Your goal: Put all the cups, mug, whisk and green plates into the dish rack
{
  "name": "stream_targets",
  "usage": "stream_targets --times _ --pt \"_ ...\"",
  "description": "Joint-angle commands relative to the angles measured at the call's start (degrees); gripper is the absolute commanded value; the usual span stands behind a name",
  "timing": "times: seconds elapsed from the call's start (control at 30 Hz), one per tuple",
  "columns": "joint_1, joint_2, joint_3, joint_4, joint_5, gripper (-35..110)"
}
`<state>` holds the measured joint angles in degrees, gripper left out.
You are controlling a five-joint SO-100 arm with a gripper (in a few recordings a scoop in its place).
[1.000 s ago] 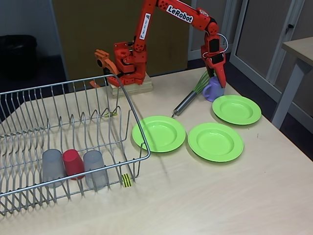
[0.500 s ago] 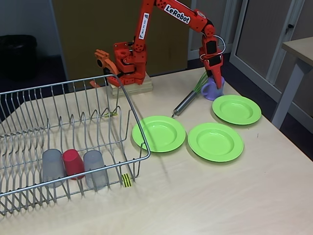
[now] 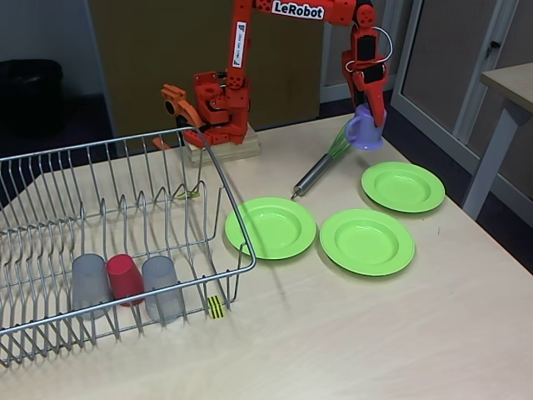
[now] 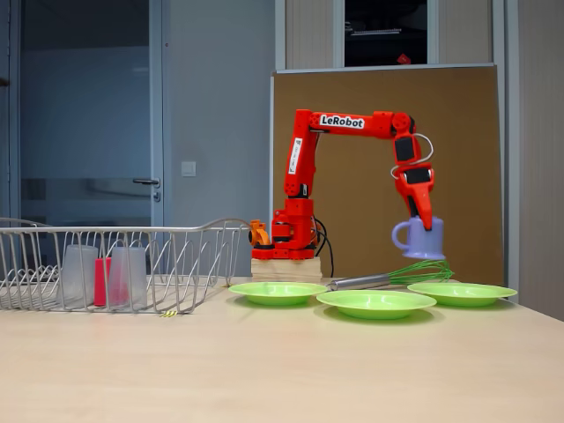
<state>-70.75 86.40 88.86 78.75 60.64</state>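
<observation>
1. Landmark for everything here is the dish rack [image 3: 117,242]. It already has the three cups standing in a row near its front edge, by the striped tag: a grey cup [image 3: 90,284], the red cup [image 3: 125,277] and another grey cup [image 3: 162,288].
2. The gripper [image 3: 368,117] has its jaws closed around the base of the purple mug [image 3: 362,130]. In the side-on fixed view the mug [image 4: 423,238] hangs upside down and clear of the table, handle pointing back toward the rack.
3. So the mug is in the air, well away from the rack on the far side of everything else.
4. The whisk [image 3: 323,166] lies on the table just under the mug, its silver handle end angled toward the rack and its green loops away from it.
5. The three green plates [image 3: 366,241] sit flat to the right of the rack, the closest one nearly touching the rack's corner.
6. What matters next, I'd say: the rack lies to the left of the jaws in both fixed views, across the whisk and plates. The mug looks high enough to clear those, but probably needs a bit more lift to get over the rack's wire wall.
</observation>
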Motion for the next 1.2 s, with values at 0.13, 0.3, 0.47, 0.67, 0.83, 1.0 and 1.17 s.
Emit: stream_targets --times 0.13,0.3,0.47,0.67,0.83,1.0,1.17 --pt "13.9 13.9 -2.3 11.8 -20.6 16" --pt "31.8 21.1 -2.0 15.6 -43.0 17" --pt "52.8 21.3 -5.4 17.3 -65.0 15" --pt "71.4 14.9 -13.8 18.1 -83.1 15" --pt "81.8 7.0 -25.5 20.3 -92.5 16" --pt "89.1 -3.0 -35.2 21.8 -97.9 14" --pt "91.6 -10.8 -36.3 20.0 -98.9 15"
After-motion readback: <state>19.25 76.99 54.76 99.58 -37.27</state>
